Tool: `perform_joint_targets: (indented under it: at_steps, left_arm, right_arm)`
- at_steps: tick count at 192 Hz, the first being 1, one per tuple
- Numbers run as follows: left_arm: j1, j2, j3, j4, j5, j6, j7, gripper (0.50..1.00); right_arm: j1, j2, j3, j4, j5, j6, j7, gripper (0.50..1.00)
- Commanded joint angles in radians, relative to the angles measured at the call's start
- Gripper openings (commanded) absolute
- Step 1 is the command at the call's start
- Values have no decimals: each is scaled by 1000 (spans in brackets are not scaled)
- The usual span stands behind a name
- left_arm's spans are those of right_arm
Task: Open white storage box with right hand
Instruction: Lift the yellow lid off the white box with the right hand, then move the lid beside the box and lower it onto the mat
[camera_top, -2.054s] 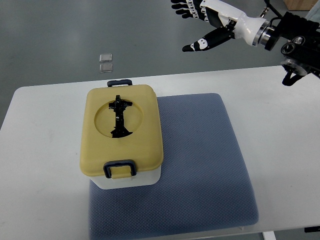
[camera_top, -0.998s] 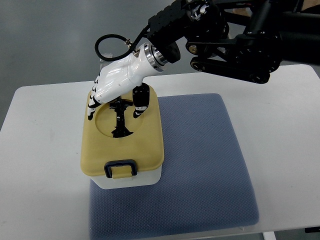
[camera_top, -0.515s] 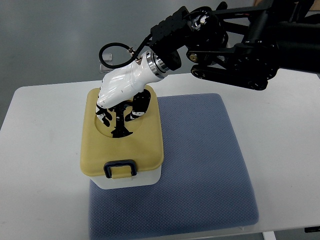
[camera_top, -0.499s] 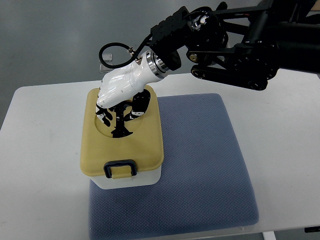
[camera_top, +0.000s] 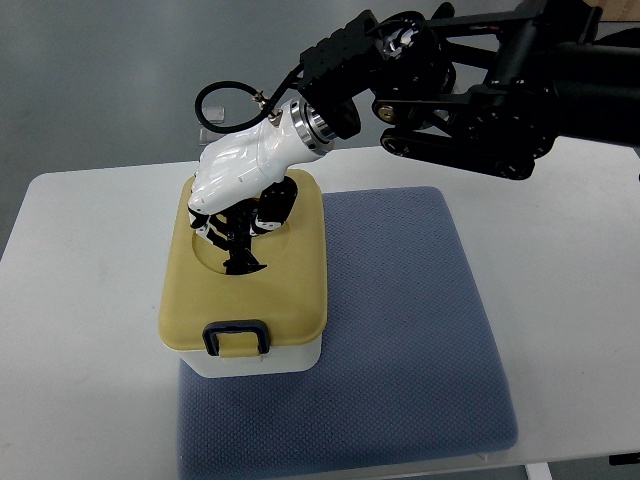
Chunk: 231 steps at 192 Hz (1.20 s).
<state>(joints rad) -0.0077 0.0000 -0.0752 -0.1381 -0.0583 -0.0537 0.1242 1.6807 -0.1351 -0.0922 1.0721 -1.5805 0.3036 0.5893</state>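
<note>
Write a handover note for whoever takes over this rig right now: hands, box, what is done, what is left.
Right hand: over the box, fingers curled around the black handle in the recess of the yellow lid.
Left hand: not in view.
White storage box: on the left edge of the blue mat, on the white table. Near dark latch looks down against the lid.
Done: reach and grip on the handle.
Left: lid appears seated; lift it off. The near latch may need freeing first.

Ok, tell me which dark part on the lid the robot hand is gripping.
The black handle in the lid's round recess, under the right robot hand; not the blue latch at the near edge.
</note>
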Motion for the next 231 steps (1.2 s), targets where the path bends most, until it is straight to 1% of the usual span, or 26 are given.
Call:
perform_joint_targets:
  at_steps: [1, 71, 95, 140, 164, 200, 231]
  left_arm:
    - [0, 0, 0, 0, 0, 0, 0, 1000]
    - [0, 0, 0, 0, 0, 0, 0, 1000]
    - [0, 0, 0, 0, 0, 0, 0, 1000]
    - [0, 0, 0, 0, 0, 0, 0, 1000]
    - [0, 0, 0, 0, 0, 0, 0, 1000]
    - [0, 0, 0, 0, 0, 0, 0, 1000]
    - [0, 0, 0, 0, 0, 0, 0, 1000]
  right_arm:
    - [1, -3, 3, 0, 5, -1, 3, 500]
    - [10, -24, 84, -3, 11, 0, 4, 500]
    - [8, -83, 124, -8, 13, 2, 7, 500]
    - [-3, -178, 134, -12, 11, -3, 20, 500]
    - [-24, -230, 120, -41, 11, -54, 22, 500]
    - [-84, -321, 123, -66, 10, -77, 22, 500]
    - [-173, -388, 118, -75, 7, -152, 22, 500]
